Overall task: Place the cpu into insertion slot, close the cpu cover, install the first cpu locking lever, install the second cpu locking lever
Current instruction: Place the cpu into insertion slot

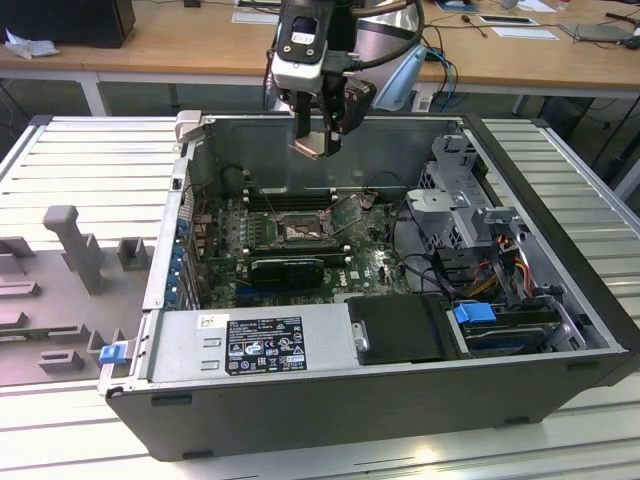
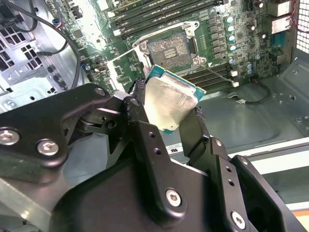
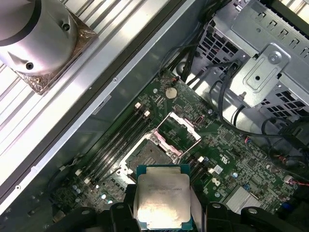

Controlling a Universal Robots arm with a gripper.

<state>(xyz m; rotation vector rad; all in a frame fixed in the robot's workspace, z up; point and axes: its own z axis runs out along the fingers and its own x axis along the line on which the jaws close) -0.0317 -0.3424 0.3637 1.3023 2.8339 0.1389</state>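
Ribbed grey metal tabletop point(image 1: 60, 440) carries an open dark-grey computer case point(image 1: 330, 410); pale wooden desks point(image 1: 180, 40) stand behind. Over the green motherboard point(image 1: 370, 265), the black gripper point(image 1: 318, 143) pinches the small silver-topped square cpu point(image 2: 171, 104), well above the uncovered square insertion slot point(image 1: 298, 232).

No text is legible: print on the black-and-white rectangular label point(image 1: 263, 344), lower centre of the exterior view, and engraving on the silver-grey square cpu point(image 3: 161, 200) are too faint.

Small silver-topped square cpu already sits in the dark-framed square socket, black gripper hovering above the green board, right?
No: the second wrist view shows the silver-topped square cpu clamped in the black gripper, the dark-framed square socket empty. The gripper does hover above the green board.
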